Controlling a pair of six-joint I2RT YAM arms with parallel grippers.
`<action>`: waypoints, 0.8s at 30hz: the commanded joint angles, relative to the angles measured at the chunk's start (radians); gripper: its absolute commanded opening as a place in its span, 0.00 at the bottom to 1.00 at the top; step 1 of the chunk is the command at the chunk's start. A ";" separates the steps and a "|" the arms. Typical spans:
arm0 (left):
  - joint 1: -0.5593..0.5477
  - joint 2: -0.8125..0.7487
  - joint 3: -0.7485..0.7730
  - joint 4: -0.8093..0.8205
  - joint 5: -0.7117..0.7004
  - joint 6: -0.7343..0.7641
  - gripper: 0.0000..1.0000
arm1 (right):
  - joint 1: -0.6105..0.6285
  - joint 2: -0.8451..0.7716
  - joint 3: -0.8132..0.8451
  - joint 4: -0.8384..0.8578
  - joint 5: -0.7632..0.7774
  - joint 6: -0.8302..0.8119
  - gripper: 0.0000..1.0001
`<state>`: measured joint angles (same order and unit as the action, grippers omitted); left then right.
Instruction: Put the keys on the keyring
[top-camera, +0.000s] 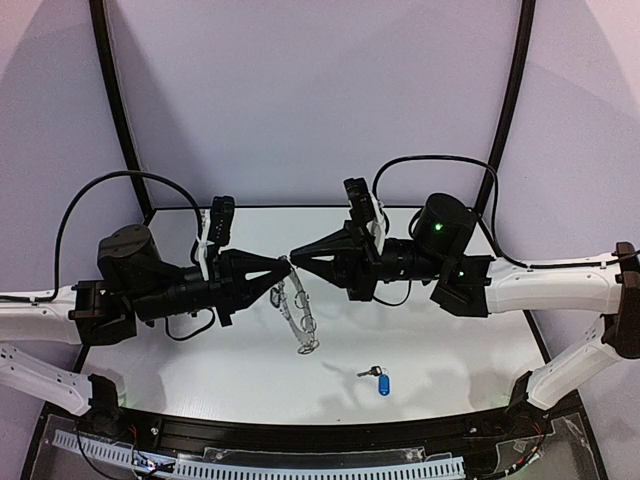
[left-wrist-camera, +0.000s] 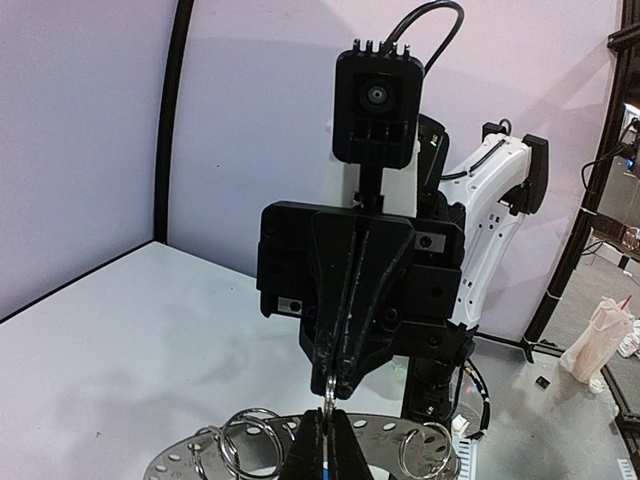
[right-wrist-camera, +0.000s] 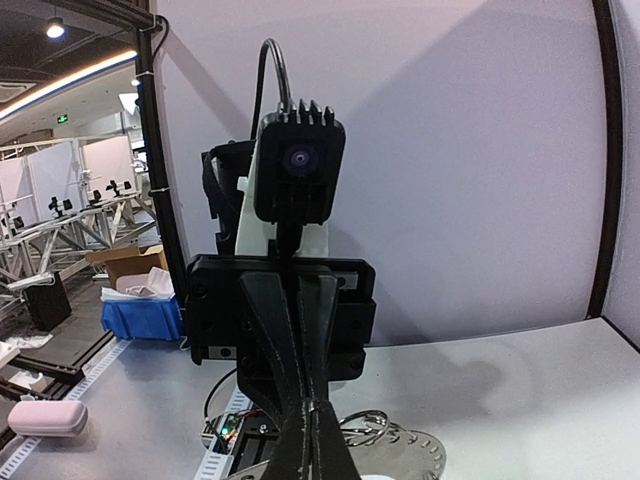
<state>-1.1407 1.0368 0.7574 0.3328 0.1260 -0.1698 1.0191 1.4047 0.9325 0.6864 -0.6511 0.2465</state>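
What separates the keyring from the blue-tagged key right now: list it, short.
Pose: the keyring hangs from where the left fingers and right fingers meet, both shut on it; the blue-tagged key lies loose on the table, untouched. Size: the keyring is far larger than the key. Look: the keyring is a grey perforated disc with wire loops; the key carries a blue oval tag. Both are silvery metal.

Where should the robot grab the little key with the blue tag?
Probably by the blue tag: it is the widest part. The key lies flat on the table, so come straight down from above, fingers closing across the tag's narrow width.
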 joint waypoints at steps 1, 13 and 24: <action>0.002 0.013 -0.011 0.032 0.045 0.038 0.01 | 0.017 0.027 -0.003 0.044 -0.006 0.023 0.00; 0.002 -0.009 -0.023 -0.018 -0.051 -0.021 0.01 | 0.019 0.007 -0.007 -0.042 -0.004 0.014 0.20; 0.002 -0.062 -0.025 -0.155 -0.064 0.048 0.01 | -0.002 -0.137 -0.045 -0.185 0.157 -0.022 0.87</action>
<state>-1.1366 1.0092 0.7238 0.2475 0.0879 -0.1570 1.0269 1.3446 0.9068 0.5573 -0.5793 0.2410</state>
